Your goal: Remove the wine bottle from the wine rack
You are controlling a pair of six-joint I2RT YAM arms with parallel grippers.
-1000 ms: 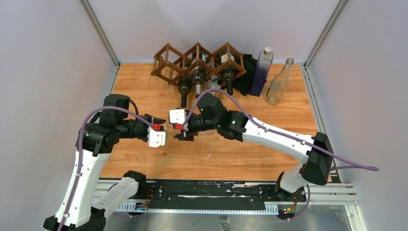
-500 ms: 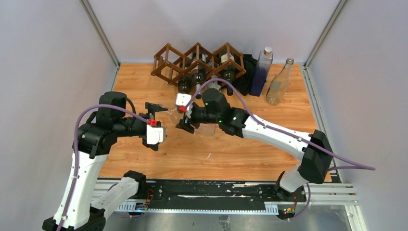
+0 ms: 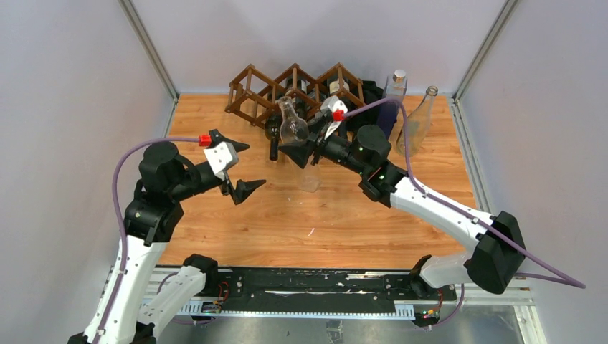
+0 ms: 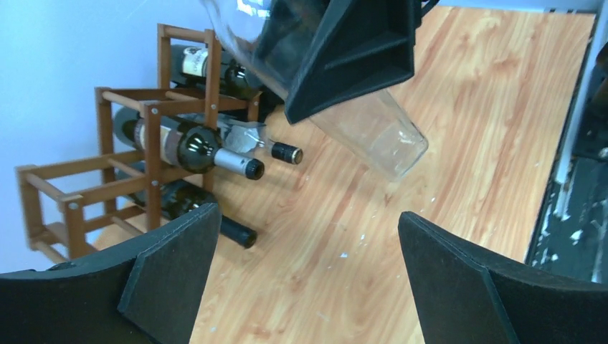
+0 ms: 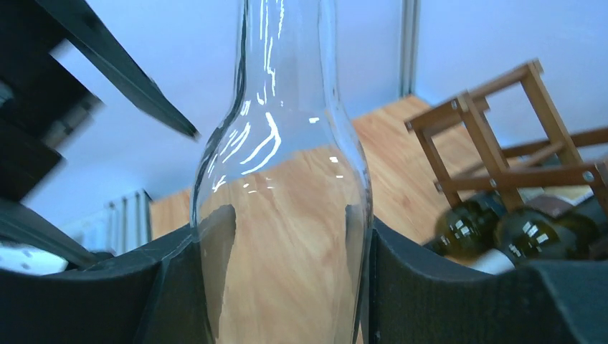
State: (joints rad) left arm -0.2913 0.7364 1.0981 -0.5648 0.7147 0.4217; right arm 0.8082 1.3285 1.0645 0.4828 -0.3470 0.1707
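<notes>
Jaws of the left gripper stand wide apart, empty. Rack, at the back, holds dark bottles. Bottle, clear glass, is out of the rack, tilted neck-up just in front of it, clamped at its body by the right gripper. Step in hand: carry-off. Next move, by judgement: stand the bottle on the table, then release.

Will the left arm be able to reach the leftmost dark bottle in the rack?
Probably yes. The left gripper is open and empty, and only bare table lies between it and that bottle.
</notes>
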